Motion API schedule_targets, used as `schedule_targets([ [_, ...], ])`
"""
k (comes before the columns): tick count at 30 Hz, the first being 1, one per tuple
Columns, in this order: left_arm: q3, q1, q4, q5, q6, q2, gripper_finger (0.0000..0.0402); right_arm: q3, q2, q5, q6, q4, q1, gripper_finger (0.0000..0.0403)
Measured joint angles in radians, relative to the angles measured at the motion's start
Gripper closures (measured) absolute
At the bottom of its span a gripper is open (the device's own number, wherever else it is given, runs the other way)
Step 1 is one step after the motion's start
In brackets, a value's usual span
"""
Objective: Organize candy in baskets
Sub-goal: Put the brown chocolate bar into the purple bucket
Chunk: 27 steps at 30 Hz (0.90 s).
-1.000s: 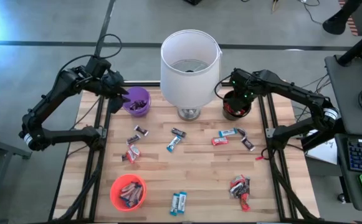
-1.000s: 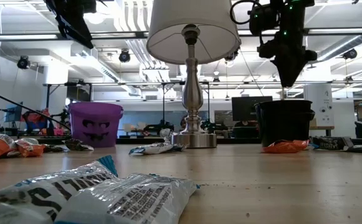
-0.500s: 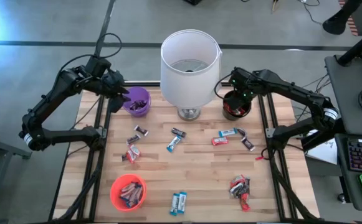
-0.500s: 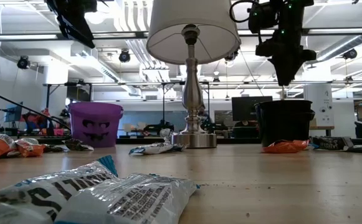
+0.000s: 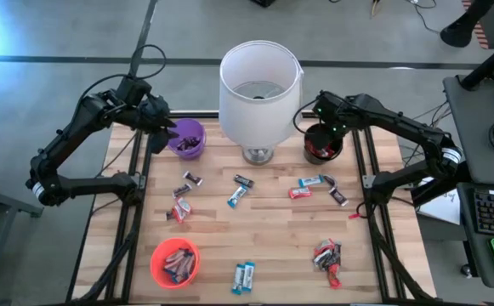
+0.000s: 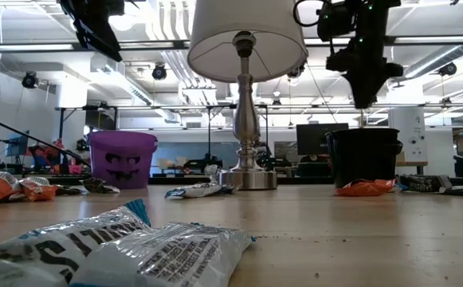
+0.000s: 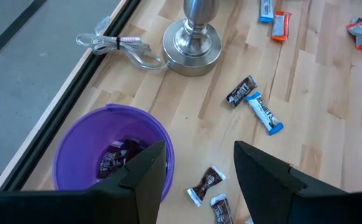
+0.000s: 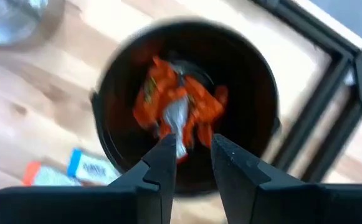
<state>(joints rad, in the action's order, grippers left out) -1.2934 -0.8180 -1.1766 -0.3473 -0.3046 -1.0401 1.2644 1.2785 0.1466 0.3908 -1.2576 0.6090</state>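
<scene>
In the high view, the left gripper [image 5: 163, 127] hangs over the far-left part of the pale wooden counter [image 5: 272, 225], with the small round purple basket [image 5: 186, 138] just beside and below it. The right gripper [image 5: 324, 127] hangs above the small round black basket [image 5: 322, 146]. Between the two grippers stands a big white lampshade on a metal base [image 5: 260, 90]. The round orange-red basket [image 5: 175, 262], holding dark-wrapped bars, sits well apart from both, toward the near-left corner. Small wrapped candy bars [image 5: 241, 193] in blue-and-white, red and dark foil lie scattered nearer than both grippers.

The low view shows the right gripper [image 6: 365, 97] directly above the black basket [image 6: 363, 157], not touching it.

The left wrist view shows its gripper released, fingers [image 7: 144, 171] apart and empty, the purple basket [image 7: 81, 149] with dark bars below.

The right wrist view shows fingers [image 8: 161, 168] parted by a narrow gap with nothing between them, orange-red wrapped candy [image 8: 179, 106] lying in the black basket [image 8: 255, 81] beneath.
</scene>
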Motion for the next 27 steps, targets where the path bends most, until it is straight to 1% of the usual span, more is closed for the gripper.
schedule_targets([
  [7,0.000,0.000,0.011,0.000,-0.018,0.000,0.0230,0.084,0.000,-0.063,0.017,-0.203,0.000,0.0307],
  [9,0.000,0.000,0.022,0.000,-0.020,0.000,0.0230,0.103,-0.001,-0.115,0.028,-0.252,0.000,0.0305],
  [11,0.000,0.000,0.025,0.000,-0.021,0.000,0.0230,0.111,-0.007,-0.161,0.029,-0.282,0.000,0.0304],
  [14,0.000,0.000,0.026,0.009,-0.032,0.000,0.0230,0.110,-0.028,-0.190,0.043,-0.299,-0.012,0.0303],
  [18,0.000,0.000,0.021,0.048,-0.035,0.000,0.0230,0.092,-0.072,-0.203,0.083,-0.312,-0.046,0.0306],
  [27,0.000,0.000,-0.006,0.050,-0.053,0.000,0.0230,-0.039,-0.218,-0.208,0.303,-0.304,-0.212,0.0317],
])
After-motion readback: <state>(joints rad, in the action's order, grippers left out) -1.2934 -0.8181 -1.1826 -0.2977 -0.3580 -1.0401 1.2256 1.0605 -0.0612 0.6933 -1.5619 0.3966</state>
